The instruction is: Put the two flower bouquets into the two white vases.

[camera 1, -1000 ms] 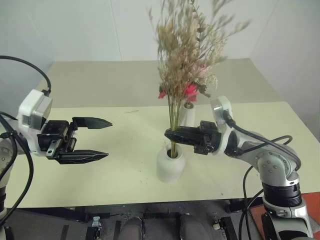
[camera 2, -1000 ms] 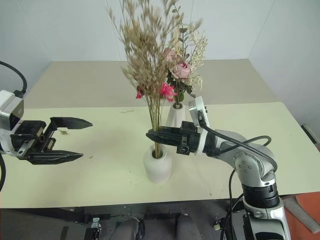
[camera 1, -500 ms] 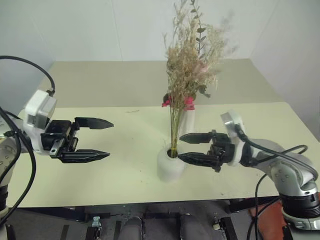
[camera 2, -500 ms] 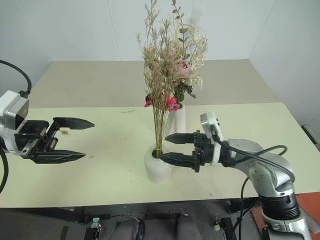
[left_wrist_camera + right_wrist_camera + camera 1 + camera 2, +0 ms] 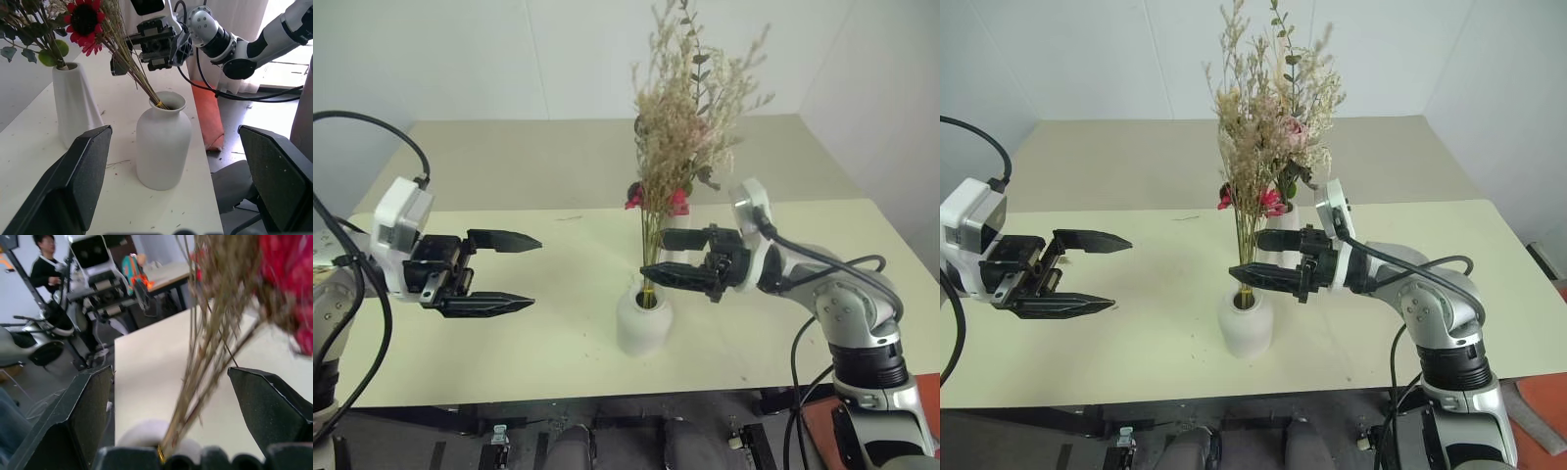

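Released since one second earlier: right hand (image 5: pixel 676 256), then clamped on the grass stems just above the rounded vase (image 5: pixel 643 319), now spread wide with both fingers off the stems, drawn slightly back, stems standing between the open fingers without visible contact. Sparser bouquet (image 5: pixel 677 147) of beige grasses and bright pink gerbera now upright on its own, stems bundled with a yellow tie at the vase mouth, as confirmed in the left wrist view at the rim of the rounded vase (image 5: pixel 163 141). Second bouquet of pale pink roses (image 5: pixel 1298 132) and grey-green leaves seated in the taller slim vase (image 5: pixel 74 105), directly behind the rounded one and close beside it, heads of both bunches overlapping. Left hand (image 5: pixel 499 271) held open, empty, well apart to the left above the bench (image 5: pixel 509 176), holding nothing. Judged status: both bouquets placed, one per vase, both vases upright on the bench; placement work apparently complete. Remaining: clear withdrawal of the right hand without brushing the stems, since the grasses lean a little toward it and the rounded vase looks light enough to be disturbed. Depth of the stems inside either vase not verifiable. Person noted in background of right wrist view, not involved.
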